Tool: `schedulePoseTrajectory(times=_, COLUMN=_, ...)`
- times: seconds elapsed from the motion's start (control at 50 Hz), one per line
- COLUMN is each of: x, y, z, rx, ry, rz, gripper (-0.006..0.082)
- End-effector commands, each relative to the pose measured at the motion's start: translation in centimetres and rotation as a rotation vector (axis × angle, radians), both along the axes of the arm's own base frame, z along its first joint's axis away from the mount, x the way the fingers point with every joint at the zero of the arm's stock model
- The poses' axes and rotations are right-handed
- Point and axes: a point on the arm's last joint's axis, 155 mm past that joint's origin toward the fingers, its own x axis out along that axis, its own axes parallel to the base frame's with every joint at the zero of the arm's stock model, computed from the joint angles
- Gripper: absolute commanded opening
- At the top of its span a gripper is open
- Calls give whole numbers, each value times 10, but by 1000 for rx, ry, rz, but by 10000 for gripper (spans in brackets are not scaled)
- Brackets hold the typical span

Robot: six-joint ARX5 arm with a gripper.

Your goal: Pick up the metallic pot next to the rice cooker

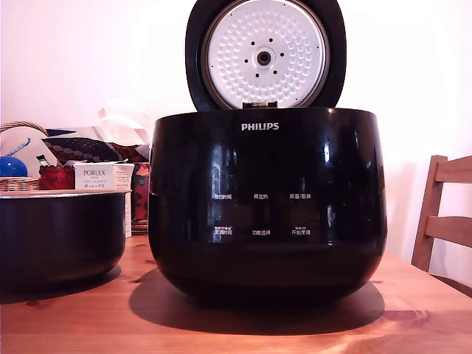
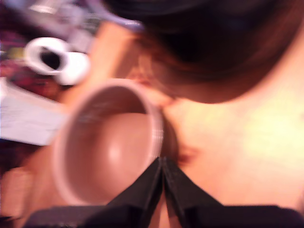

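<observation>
rice cooker [image 1: 267,206] mid-table [image 1: 413,310], lid up. pot [image 1: 59,236] at exterior view's left, just beside cooker, upright, cut off by frame edge. wrist view blurry: gripper [image 2: 162,161] above pot [image 2: 107,142] rim, fingers pressed together at tips, nothing between them. box [image 1: 99,177] behind pot.

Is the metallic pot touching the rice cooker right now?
Apart. The exterior view shows bare table between the metallic pot and the rice cooker.

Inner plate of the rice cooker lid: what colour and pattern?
Silvery white, dimpled all over, on the inner plate; clearest in the exterior view.
</observation>
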Motion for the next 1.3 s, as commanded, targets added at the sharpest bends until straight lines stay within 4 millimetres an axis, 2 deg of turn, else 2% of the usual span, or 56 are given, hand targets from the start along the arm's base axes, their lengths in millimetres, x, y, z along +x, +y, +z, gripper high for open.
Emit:
schedulePoseTrajectory(times=0.0, x=4, y=4, z=-11, rx=39, ry=33, rz=17, gripper=296)
schedulePoseTrajectory(times=0.14, x=11, y=10, z=-24, rx=114, ry=70, rz=22, gripper=296)
schedulePoseTrajectory(times=0.34, x=7, y=14, z=-44, rx=221, ry=182, rz=-49, gripper=299)
schedulePoseTrajectory(times=0.42, x=13, y=15, z=-42, rx=244, ry=199, rz=-42, gripper=307)
schedulePoseTrajectory(times=0.44, x=15, y=14, z=-41, rx=269, ry=188, rz=-89, gripper=311)
schedulePoseTrajectory(times=0.72, x=40, y=19, z=-7, rx=359, ry=198, rz=-168, gripper=311)
schedulePoseTrajectory(times=0.88, x=57, y=15, z=1, rx=382, ry=192, rz=-196, gripper=316)
schedulePoseTrajectory(times=1.04, x=65, y=12, z=-10, rx=397, ry=240, rz=-202, gripper=341)
schedulePoseTrajectory(times=1.12, x=67, y=12, z=-19, rx=411, ry=272, rz=-206, gripper=386)
schedulePoseTrajectory(times=1.28, x=72, y=15, z=-32, rx=449, ry=310, rz=-210, gripper=386)
